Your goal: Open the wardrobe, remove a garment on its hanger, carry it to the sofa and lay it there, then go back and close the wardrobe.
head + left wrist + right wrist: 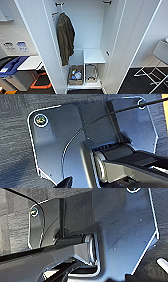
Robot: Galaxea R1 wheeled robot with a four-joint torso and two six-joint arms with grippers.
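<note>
The wardrobe [117, 37] stands open across the middle of the frame, its doors swung out toward the left and right edges. A jacket [65, 38] hangs inside at upper left from a rail, above a low shelf [93, 57] at centre right, and two baskets [76, 75] sit side by side below on the wardrobe floor. A bin [13, 75] stands at lower left beside a table [31, 63], and a folding rack [155, 72] at lower right.

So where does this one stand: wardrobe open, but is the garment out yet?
Done: the wardrobe stands open, both doors swung wide. Inside, an olive-brown jacket hangs at the left, with baskets on the bottom shelf. No maroon jacket hangs in there, so it may already be out, though whether it reached the sofa cannot be told from here. Left at least: closing the doors.
</note>
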